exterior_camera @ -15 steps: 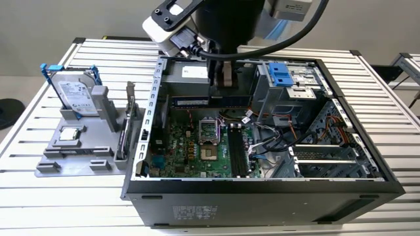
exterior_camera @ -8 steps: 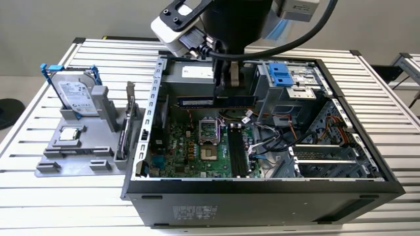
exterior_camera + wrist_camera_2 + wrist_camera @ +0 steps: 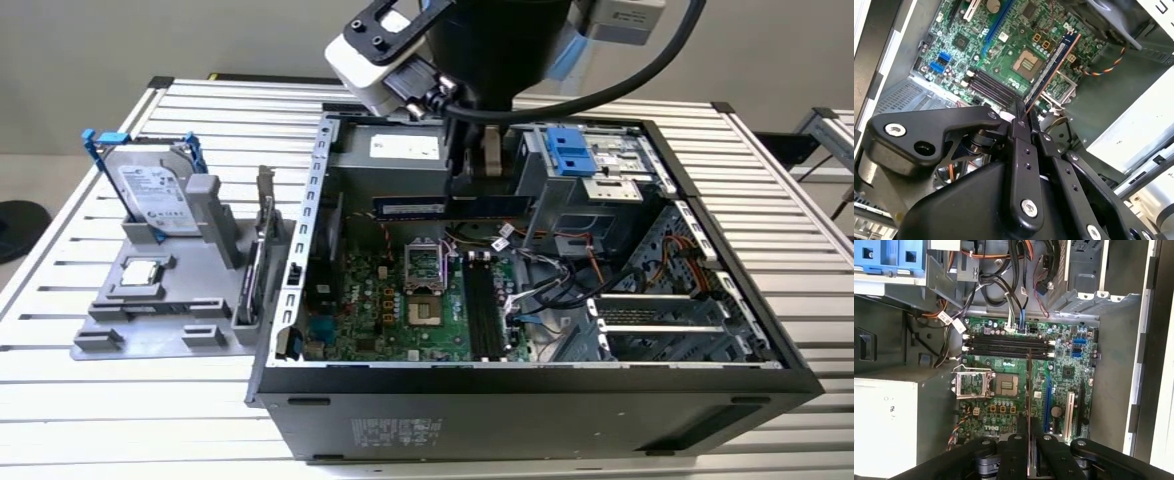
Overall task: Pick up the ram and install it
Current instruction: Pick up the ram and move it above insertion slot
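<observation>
The ram [image 3: 424, 207] is gripped near its middle by the clenched claw [image 3: 478, 180] and held inside the open case [image 3: 318, 200], above the motherboard [image 3: 400, 300], crosswise to the black slots [image 3: 999, 343]. The case is carried by a slatted worktop [image 3: 134, 400].

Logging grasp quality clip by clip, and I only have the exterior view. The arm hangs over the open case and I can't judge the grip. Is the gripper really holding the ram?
Observer: Yes. In the second wrist view the gripper is shut on the ram, which juts out from between its fingers.
Operator: Are the memory slots free to take it?
Observer: In the first wrist view all four memory slots on the motherboard are empty.
</observation>
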